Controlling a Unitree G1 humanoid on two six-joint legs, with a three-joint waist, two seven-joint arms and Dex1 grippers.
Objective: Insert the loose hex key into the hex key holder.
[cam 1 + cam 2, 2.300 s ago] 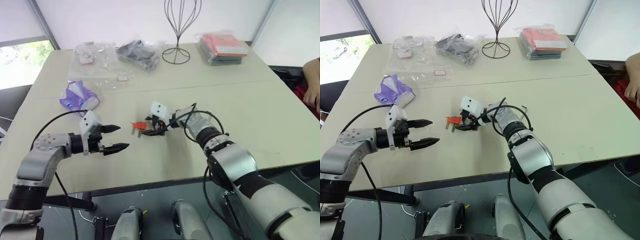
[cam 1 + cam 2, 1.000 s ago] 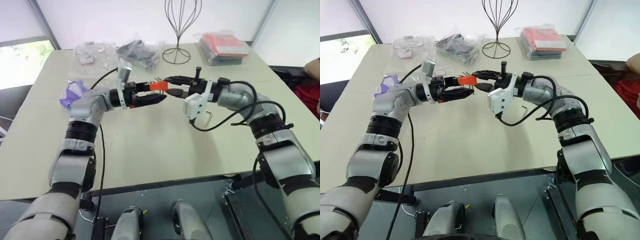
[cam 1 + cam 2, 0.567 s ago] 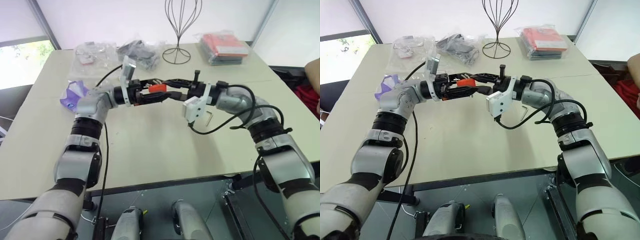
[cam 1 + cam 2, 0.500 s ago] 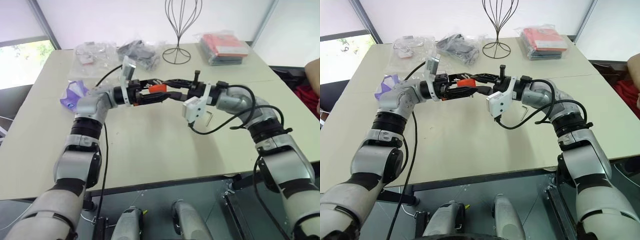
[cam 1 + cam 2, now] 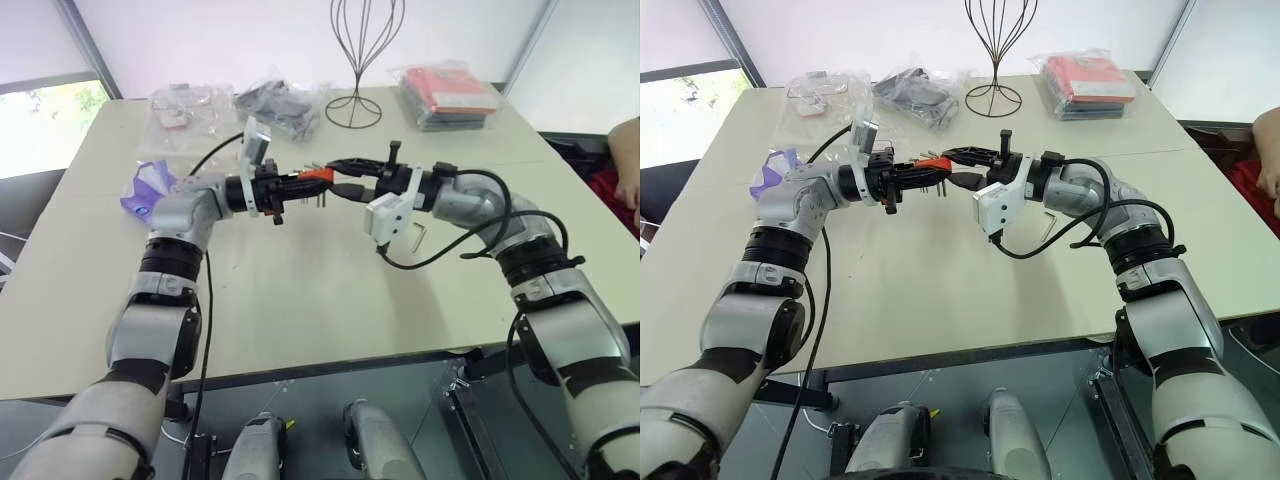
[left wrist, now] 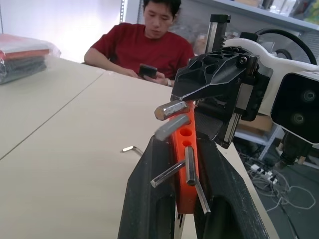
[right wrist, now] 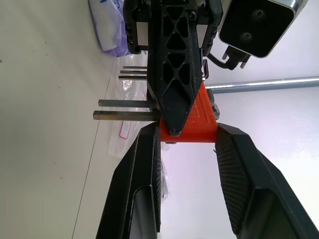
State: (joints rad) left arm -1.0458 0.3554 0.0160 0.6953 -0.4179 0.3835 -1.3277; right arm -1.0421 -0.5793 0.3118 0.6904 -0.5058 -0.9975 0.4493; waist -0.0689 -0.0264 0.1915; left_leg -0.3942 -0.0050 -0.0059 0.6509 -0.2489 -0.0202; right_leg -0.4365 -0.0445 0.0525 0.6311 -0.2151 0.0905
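both grippers meet in the air over the table [image 5: 300, 300]. left gripper [image 5: 300, 183] is clamped on the hex key holder [image 6: 185, 164], one finger flat on each broad face. right gripper [image 5: 338, 178] pinches the same block from the opposite end, its jaws partly closed onto the edges.

loose hex key [image 6: 130, 148] lies flat on the table, below and beyond the left fingertips, near the right forearm, well apart from the holder. not yet picked up.

step in hand, as i read it: passing the holder so one hand can be freed for the key.
- before either hand lets go, make sure the other's hold is square on the flat faces, not on a corner.
- keep fingers off the row of round sockets on the upper face; an empty hole must stay reachable.
- watch the seated keys, which stick out sideways and could snag a finger.

materials:
- holder: smooth, hard orange-red plastic, slab-shaped.
- keys: thin grey steel, faceted, slippery.
- finger pads: black, cross-hatched.
- table: matte, pale.
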